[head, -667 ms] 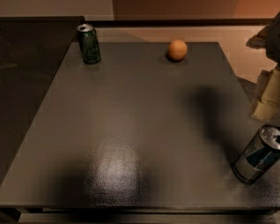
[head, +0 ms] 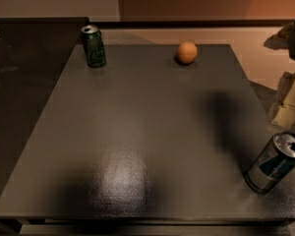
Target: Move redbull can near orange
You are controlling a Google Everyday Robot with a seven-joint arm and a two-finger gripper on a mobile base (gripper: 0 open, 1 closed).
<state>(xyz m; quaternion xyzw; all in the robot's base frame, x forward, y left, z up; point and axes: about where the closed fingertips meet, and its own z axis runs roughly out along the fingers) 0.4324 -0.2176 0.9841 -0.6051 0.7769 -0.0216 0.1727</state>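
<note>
Silver redbull can (head: 275, 163) unmoved — pincer (head: 289, 100) still just beyond it.

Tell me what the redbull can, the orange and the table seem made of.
The redbull can: metal, likely aluminium, from its shiny silver top. The orange: fruit, matte skin. The table: dark, finely textured, perhaps laminate, with soft glare. The gripper sits at the right edge, clear of the can.
</note>
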